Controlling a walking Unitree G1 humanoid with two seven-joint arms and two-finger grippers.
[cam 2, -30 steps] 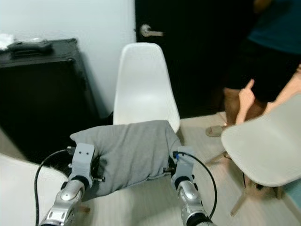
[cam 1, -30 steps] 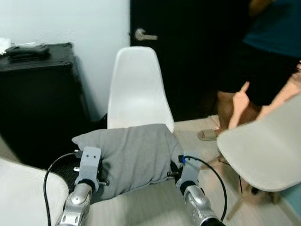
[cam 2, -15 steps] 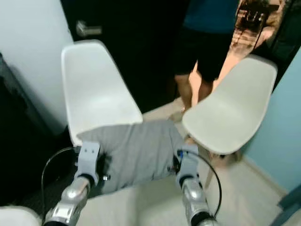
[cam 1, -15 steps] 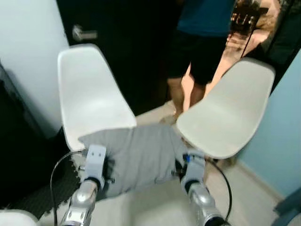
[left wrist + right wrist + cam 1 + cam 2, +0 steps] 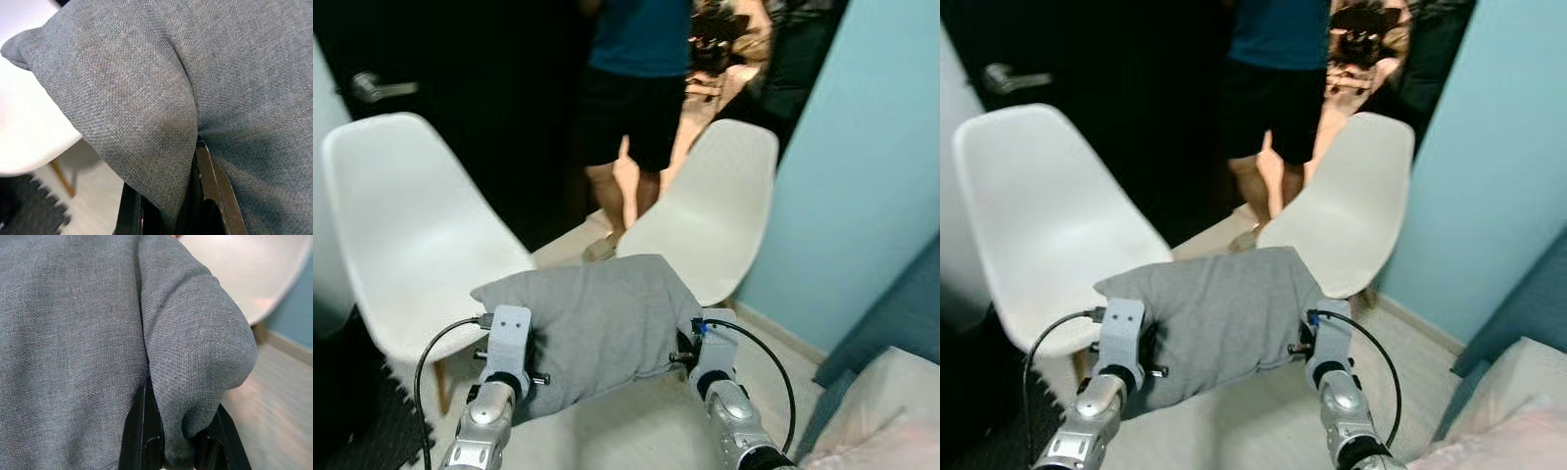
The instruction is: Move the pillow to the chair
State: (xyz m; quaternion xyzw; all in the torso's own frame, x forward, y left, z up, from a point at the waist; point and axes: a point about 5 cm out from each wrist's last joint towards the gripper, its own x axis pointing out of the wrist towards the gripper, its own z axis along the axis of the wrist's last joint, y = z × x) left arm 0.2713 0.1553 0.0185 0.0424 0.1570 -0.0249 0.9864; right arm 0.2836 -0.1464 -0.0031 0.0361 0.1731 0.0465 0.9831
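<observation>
The grey pillow [image 5: 592,328] is being held in the air between 2 white chairs [image 5: 406,235] [image 5: 710,211], its ends pinched by the left gripper [image 5: 168,196] and right gripper [image 5: 178,431]. Bare floor [image 5: 636,436] is lying below it, and a person [image 5: 636,88] is standing behind the chairs.

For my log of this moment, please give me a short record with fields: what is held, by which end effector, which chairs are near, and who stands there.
held object: grey pillow, carried in the air
left end effector: shut on the pillow's left edge
right end effector: shut on the pillow's right edge
chair on the left: white, seat bare
chair on the right: white, ahead, just beyond the pillow
person: standing behind the chairs, by the dark door
pillow on a chair: not yet
</observation>
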